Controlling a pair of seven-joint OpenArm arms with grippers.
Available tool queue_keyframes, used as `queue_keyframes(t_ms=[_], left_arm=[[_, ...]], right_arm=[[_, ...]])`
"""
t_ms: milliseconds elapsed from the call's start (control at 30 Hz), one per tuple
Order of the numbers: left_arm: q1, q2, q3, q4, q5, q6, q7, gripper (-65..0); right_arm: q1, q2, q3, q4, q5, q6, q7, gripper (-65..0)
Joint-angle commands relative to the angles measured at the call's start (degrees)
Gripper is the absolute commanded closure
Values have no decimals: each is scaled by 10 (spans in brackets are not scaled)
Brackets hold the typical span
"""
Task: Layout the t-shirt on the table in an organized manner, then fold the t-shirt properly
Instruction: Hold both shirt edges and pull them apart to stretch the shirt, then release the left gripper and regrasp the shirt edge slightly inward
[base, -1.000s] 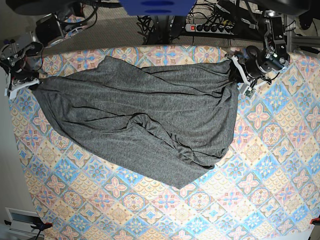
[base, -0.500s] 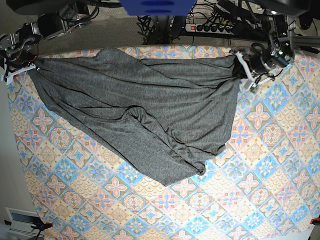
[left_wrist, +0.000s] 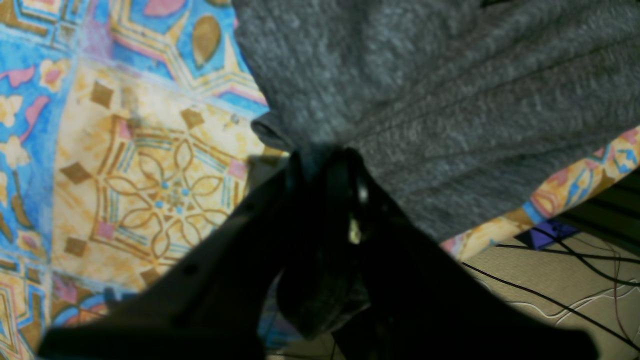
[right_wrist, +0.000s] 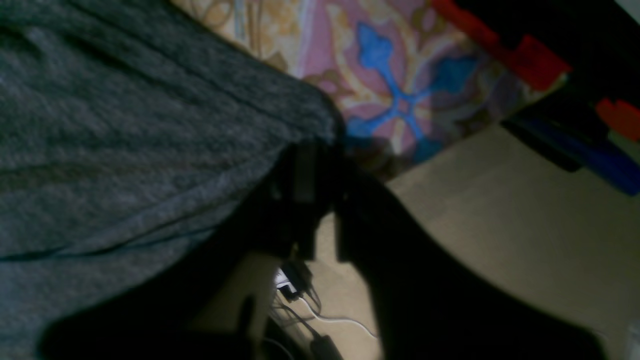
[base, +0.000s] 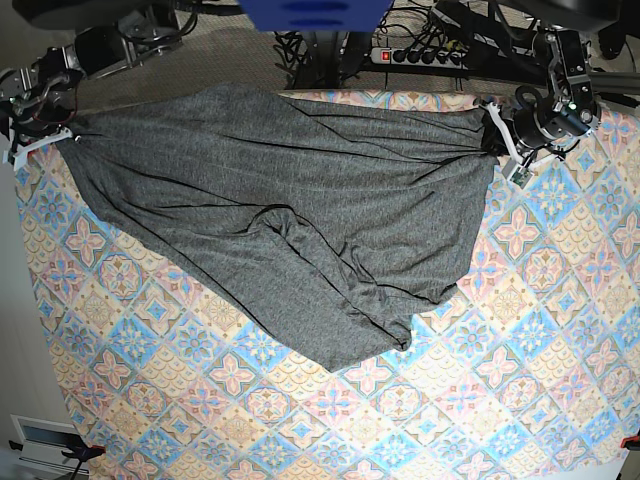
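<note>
The t-shirt (base: 290, 220) lies across the upper half of the base view on the table (base: 520, 380), its top edge pulled taut between both arms, probably to stretch out the wrinkles before folding. The left claw (base: 497, 138), at upper right, is clenched on a bunched corner of the fabric; the wrist view shows pleats fanning out from the pinch. The right claw (base: 68, 134), at upper left, also seems clamped on the opposite corner, though its wrist view is dark and blurred. The knit is thin, heather-grey and soft, sagging into a loose, creased point at lower centre over the glossy tile-print covering.
</note>
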Motion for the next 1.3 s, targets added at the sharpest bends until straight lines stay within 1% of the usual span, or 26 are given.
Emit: queue_keyframes(t_ms=[0,100,167,233,333,700,767,833,933,1000,1067,1167,1267], left_arm=[[3,-9,-7,2,24,9,19,-36],[2,-9,-9,2,24,9,19,-36],[0,-9,-9,2,24,9,19,-36],[-1,-9,-10,2,24,9,19,-36],[-2,-9,-10,2,23,9,19,-36],[-3,-9,-11,2,19,9,19,-36],[-3,-10,-11,2,19,9,30,-37],[-14,-11,-11,3,19,9,53,-62],[-31,-11,-11,3,19,9,88,-158],[-36,-11,-11,3,18,9,92,-225],[-36,-10,-30,16,18,9,90,-279],[-32,-7,-61,64,18,9,93,-295],[-35,-1,-67,103,18,9,94,-295]], right_arm=[[5,8,-13,9,4,1,0,-133],[5,8,-17,11,4,1,0,-225],[5,8,-17,11,4,1,0,-273],[5,8,-17,11,4,1,1,-301],[5,8,-17,11,4,1,2,-313],[7,9,-20,10,3,1,3,-314],[7,10,-20,10,3,1,3,-314],[7,10,-20,9,3,1,3,-314],[7,10,-21,9,3,1,3,-314],[7,10,-21,9,3,1,3,-314],[7,10,-21,9,3,1,3,-315],[7,10,-21,8,3,1,3,-315],[7,10,-21,7,3,1,3,-315]])
